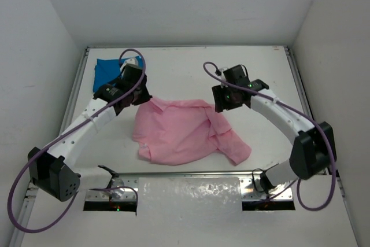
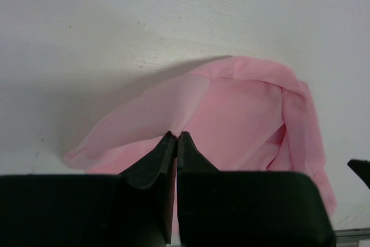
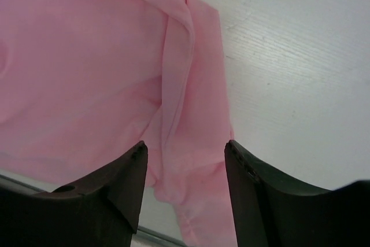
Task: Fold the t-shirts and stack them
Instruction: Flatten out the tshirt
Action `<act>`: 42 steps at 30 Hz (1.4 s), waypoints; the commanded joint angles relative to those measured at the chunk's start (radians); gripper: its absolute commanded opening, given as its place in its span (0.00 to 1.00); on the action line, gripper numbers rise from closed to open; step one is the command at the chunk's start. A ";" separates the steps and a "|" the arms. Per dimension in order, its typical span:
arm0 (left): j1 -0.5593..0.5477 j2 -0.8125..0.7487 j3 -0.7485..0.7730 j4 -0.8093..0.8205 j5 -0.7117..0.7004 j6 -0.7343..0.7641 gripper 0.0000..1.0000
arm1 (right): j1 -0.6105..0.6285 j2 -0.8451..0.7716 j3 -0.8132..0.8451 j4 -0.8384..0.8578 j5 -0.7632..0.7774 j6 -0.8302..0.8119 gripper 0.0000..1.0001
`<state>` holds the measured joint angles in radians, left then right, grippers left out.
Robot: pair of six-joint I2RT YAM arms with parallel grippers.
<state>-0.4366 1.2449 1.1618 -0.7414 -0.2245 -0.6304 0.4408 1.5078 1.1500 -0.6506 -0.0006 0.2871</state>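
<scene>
A white table [image 1: 191, 67] filled the floor of a plain white box, with white walls [image 1: 173, 4] on the left, far and right sides.

The left gripper [image 2: 176, 137] had its two black fingers pressed tip to tip, with no gap showing between them. An edge of the pink t-shirt [image 2: 243, 120] was caught at the tips, and the cloth rose to them in a soft ridge. From above, this gripper [image 1: 141, 95] sat at the shirt's far left corner. Behind it the left arm [image 1: 87, 122] ran on a diagonal to a raised elbow at the near left, then bent back to its base at the table's near edge.

The right gripper [image 3: 185, 146] stood partly open, with its fingers apart and nothing between them. It hung over a folded seam and the right-hand edge of the pink t-shirt [image 3: 75, 73], and I cannot tell whether the tips touched the cloth. From above, it [image 1: 222, 107] was over the shirt's far right part. The right arm [image 1: 283, 117] curved away from it in a bent arc, out toward the right edge and back to the near right corner.

The pink t-shirt [image 1: 176, 131] lay rumpled and partly spread in the middle of the table, with one sleeve trailing toward the near right. The blue t-shirt [image 1: 107, 70] lay in the far left corner, just beyond the left gripper and partly hidden by it. Purple cables [image 1: 17, 201] looped along both arms.

No writing could be read on either arm.
</scene>
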 commanded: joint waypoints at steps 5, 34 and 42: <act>0.013 0.025 0.036 0.117 0.027 0.043 0.00 | 0.065 -0.152 -0.295 0.207 -0.050 0.043 0.45; 0.032 0.056 0.258 0.062 -0.007 0.096 0.00 | 0.131 -0.171 -0.152 0.040 0.290 -0.005 0.00; 0.049 0.162 0.745 -0.152 -0.006 0.023 0.00 | 0.070 -0.173 0.429 -0.245 0.456 -0.141 0.00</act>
<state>-0.3973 1.4117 1.7885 -0.8078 -0.2272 -0.5766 0.5117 1.3613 1.4399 -0.7464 0.3378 0.2058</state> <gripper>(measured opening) 0.006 0.002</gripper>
